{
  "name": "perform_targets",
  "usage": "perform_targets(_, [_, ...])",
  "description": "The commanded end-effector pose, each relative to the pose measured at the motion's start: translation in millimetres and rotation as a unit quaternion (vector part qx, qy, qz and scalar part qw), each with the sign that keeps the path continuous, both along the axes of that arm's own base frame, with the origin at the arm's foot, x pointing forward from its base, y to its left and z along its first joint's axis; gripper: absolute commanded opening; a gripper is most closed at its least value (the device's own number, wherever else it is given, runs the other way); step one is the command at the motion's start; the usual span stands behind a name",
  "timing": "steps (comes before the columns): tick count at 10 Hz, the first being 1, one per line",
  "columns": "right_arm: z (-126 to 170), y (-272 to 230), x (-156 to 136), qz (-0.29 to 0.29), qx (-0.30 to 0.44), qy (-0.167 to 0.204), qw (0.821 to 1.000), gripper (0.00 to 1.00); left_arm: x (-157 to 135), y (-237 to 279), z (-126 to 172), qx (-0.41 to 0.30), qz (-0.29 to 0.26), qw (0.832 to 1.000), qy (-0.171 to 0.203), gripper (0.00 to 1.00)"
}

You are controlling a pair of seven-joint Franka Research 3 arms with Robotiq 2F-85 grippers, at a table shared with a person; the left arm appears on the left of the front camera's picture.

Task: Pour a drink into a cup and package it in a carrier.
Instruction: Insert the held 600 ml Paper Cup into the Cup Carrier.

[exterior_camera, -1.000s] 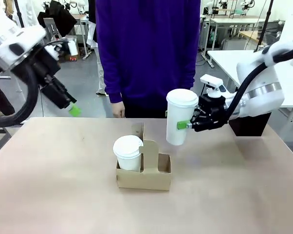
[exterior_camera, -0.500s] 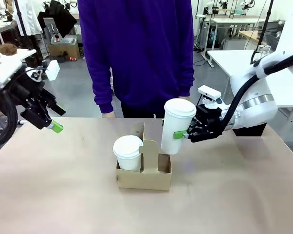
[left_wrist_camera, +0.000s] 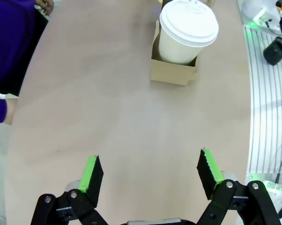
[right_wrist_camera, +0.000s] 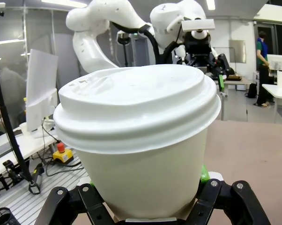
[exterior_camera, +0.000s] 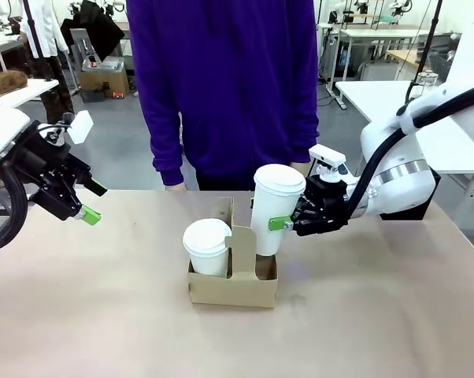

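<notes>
cup [exterior_camera: 275, 209] packing is the step in hand. left end effector [left_wrist_camera: 150, 169] hovers empty over the bench [exterior_camera: 103, 315], fingers wide apart. a shorter lidded cup [exterior_camera: 207, 246] fills the left slot of the carrier [exterior_camera: 233, 290]. the tall cup hangs at the free right slot, clamped by the right end effector [exterior_camera: 283, 220]; it likely needs a straight lowering, then release.

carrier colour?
The carrier is plain brown cardboard; it shows best in the front view.
</notes>
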State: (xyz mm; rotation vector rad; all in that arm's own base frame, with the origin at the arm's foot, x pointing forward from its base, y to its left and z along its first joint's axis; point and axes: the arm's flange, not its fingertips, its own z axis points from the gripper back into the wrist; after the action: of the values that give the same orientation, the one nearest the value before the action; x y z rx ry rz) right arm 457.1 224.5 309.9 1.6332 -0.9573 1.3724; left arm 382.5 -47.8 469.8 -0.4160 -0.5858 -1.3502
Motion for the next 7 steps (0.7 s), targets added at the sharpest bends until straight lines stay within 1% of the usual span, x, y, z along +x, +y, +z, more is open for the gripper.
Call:
perform_targets(1, [-5.8,7.0,-0.7,-0.009,-0.001,0.007,1.000,0.80,-1.3,-2.7,4.2,0.003,-0.009,1.000,-0.005,1.00])
perform_targets(5, [-34.8,6.5,6.6,-0.013,-0.016,0.031,0.999,0.80,-1.3,-2.7,4.2,0.003,-0.009,1.000,-0.005,1.00])
perform_targets(7, [-47.8,4.5,9.3,-0.001,-0.027,0.039,0.999,0.80,-1.3,-2.7,4.2,0.003,-0.009,1.000,-0.005,1.00])
